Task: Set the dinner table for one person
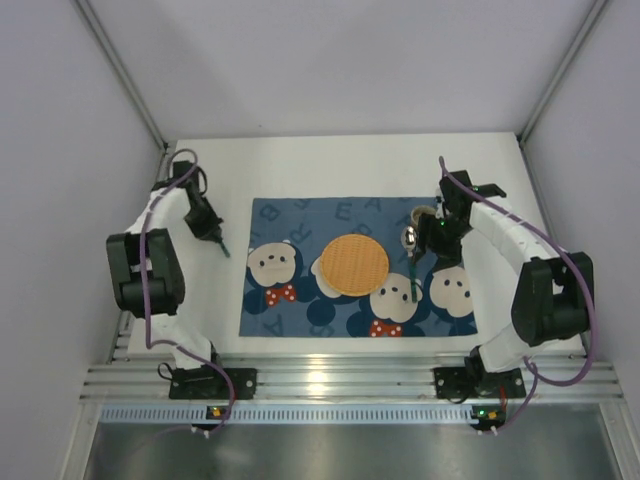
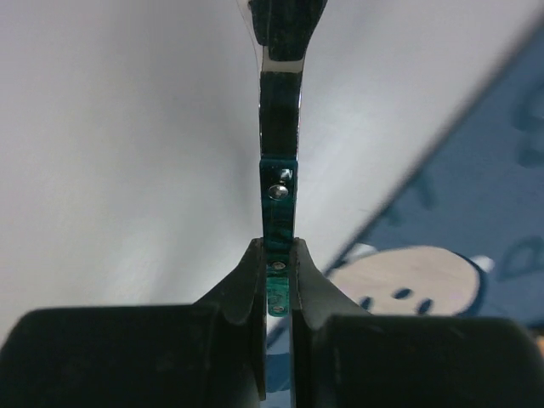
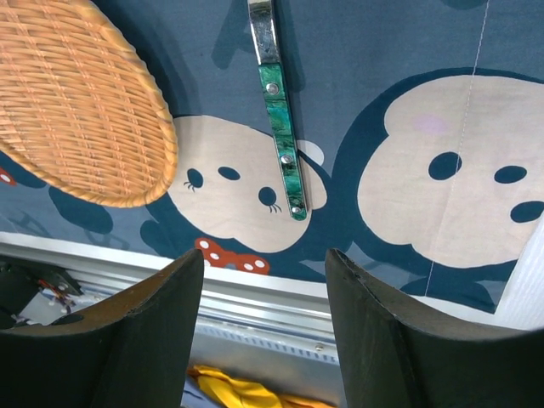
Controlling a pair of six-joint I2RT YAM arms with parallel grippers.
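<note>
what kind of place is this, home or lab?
Likely a lab robot cell: plain white enclosure walls, left arm and right arm bolted to an aluminium rail, cartoon-print placemat on the dinner table.

plate [image 1: 353,264] centre of placemat [image 1: 290,222] | spoon [image 1: 412,280] right of plate

Tan woven plate [image 3: 76,102]: wicker or rattan, perhaps; rough, matt. Blue placemat [image 3: 408,51]: printed cloth, matt. Lying spoon [image 3: 285,144]: polished metal neck, glossy green marbled handle, metal rivets. Gripped utensil [image 2: 279,170]: same glossy handle, mirror-bright metal. White dinner table [image 2: 102,170]: smooth, matt.
</note>
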